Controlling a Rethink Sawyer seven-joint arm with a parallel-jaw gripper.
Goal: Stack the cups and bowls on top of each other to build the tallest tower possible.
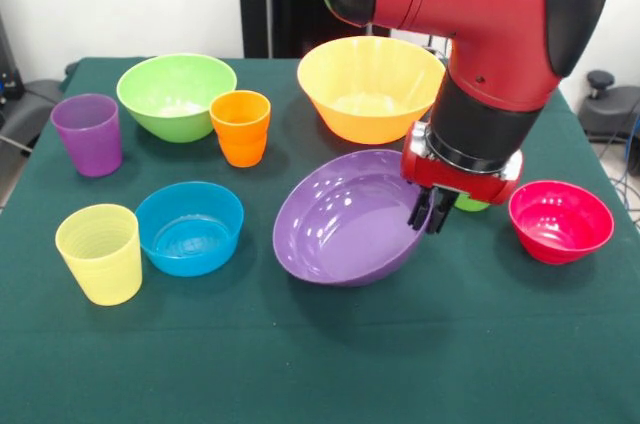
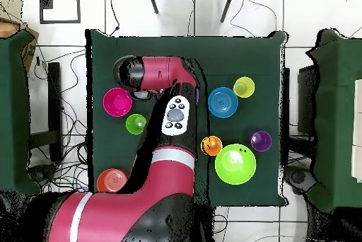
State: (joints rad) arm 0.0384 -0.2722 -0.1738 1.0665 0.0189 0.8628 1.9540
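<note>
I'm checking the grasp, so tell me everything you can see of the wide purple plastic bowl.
The wide purple glossy plastic bowl is round, shallow and smooth, with highlights inside. It is tilted, its opening facing the camera in the front view, its lower side seemingly just above the green tablecloth. The robot's gripper is closed on its raised right rim. It is empty and stacked on nothing. In the overhead view the arm hides it.

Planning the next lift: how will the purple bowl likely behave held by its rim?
The purple bowl is tilted with the gripper at its rim, so it probably swings or tips. Its glossy surface suggests slipping. It looks like thin plastic, likely light and fairly stiff.
</note>
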